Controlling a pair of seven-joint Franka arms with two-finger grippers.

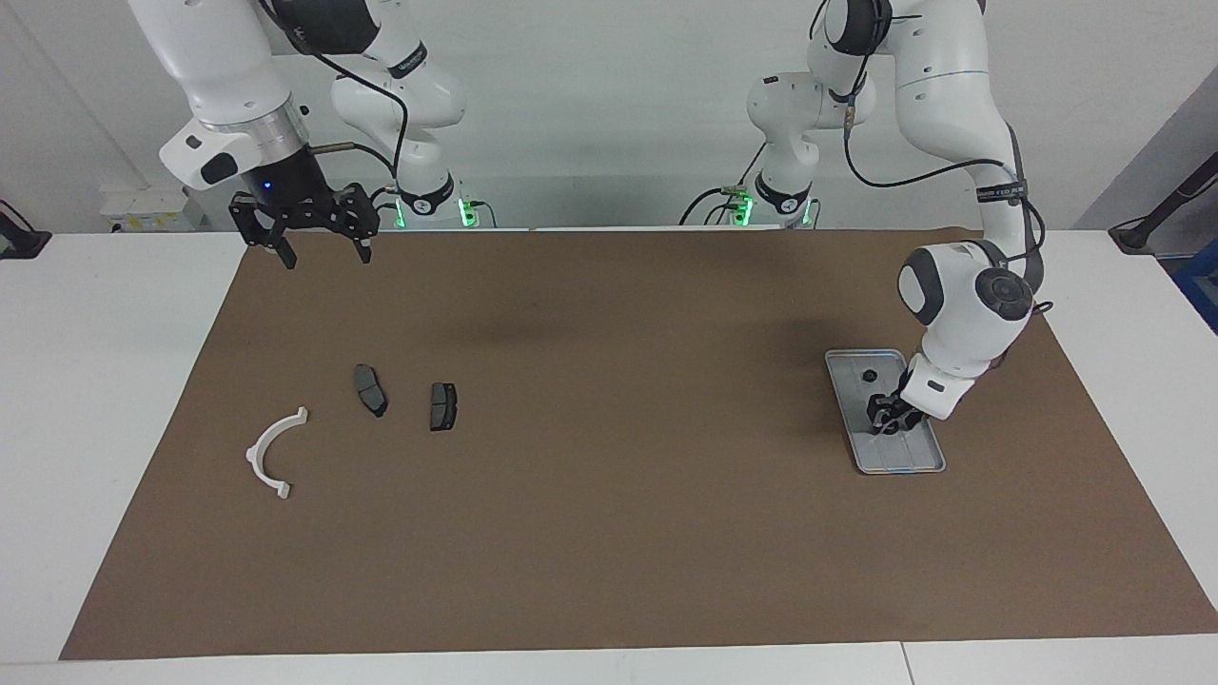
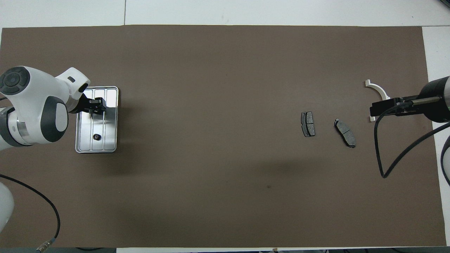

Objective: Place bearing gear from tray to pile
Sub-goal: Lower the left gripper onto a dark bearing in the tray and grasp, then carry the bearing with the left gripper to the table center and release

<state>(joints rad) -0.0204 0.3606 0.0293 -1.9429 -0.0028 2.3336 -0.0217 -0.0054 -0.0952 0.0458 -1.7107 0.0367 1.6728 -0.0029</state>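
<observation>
The silver ribbed tray [image 1: 915, 462] lies at the left arm's end of the brown mat, also in the overhead view [image 2: 111, 121]. My left gripper [image 1: 881, 417] is low in the tray, its fingers still over half open, closing around a small dark bearing gear, mostly hidden. It also shows in the overhead view [image 2: 95, 105]. A second dark gear [image 1: 868, 376] [image 2: 96, 137] lies in the tray nearer to the robots. The pile is a white arc [image 1: 274, 451] [image 2: 378, 90] and two dark brake pads [image 1: 370, 389] [image 1: 442, 405]. My right gripper [image 1: 324, 257] hangs open and empty, raised high.
The brown mat [image 1: 609, 495] covers most of the white table. The right arm's black cable [image 2: 381, 154] hangs over its end of the mat in the overhead view. The brake pads [image 2: 308, 123] [image 2: 345, 137] lie nearer to the middle than the arc.
</observation>
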